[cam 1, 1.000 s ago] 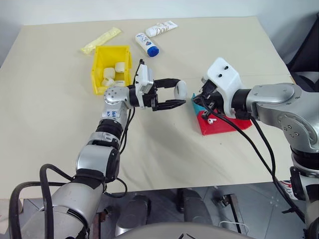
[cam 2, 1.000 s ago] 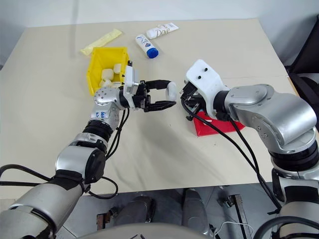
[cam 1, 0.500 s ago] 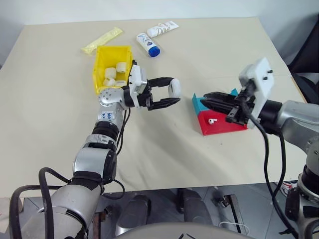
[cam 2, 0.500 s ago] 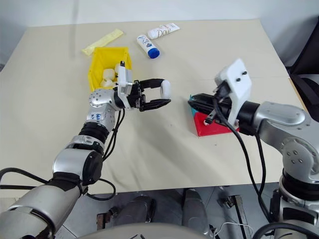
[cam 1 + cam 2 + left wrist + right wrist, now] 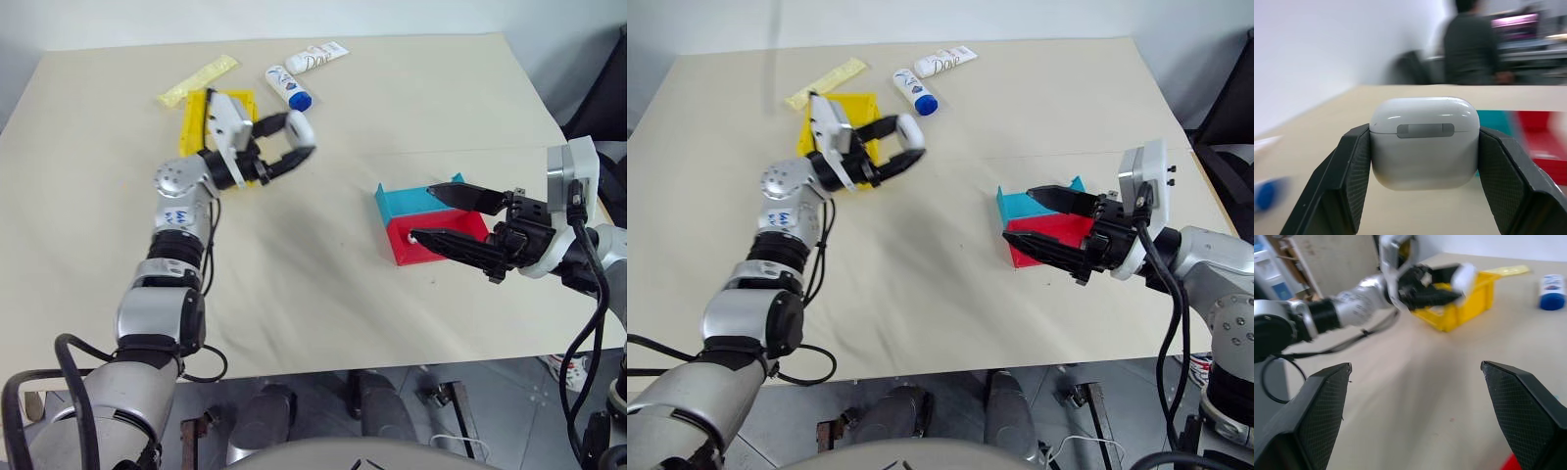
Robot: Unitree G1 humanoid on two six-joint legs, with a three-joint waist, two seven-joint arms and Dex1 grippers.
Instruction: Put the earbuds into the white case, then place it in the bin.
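Fingers clamped tight on the left gripper (image 5: 291,145), and between those two black pads sits the white case (image 5: 1424,142), lid shut, squeezed on both flanks as the left wrist view shows it, hinge plate facing the camera. That left gripper hangs above the table (image 5: 323,274), right at the near edge of the yellow bin (image 5: 862,103), with the case up in the air just beside the bin's corner and not inside it. From the right wrist view the bin (image 5: 1474,303) sits behind the left gripper, with pale lumps in it that I cannot make out.

Over on the other side, the right gripper (image 5: 453,217) has its two black fingers spread wide apart, nothing between them, hovering over the red tray (image 5: 431,243) and the teal tray (image 5: 416,201), which lie touching each other on the table. A small white spot shows on the red tray at the lower fingertip; too small to say what it is.

At the far side of the table lie two white tubes with blue print (image 5: 304,70), one with a blue cap (image 5: 300,99), and a pale yellow packet (image 5: 198,79) just beyond the bin. A blurred person (image 5: 1471,46) stands in the background of the left wrist view.
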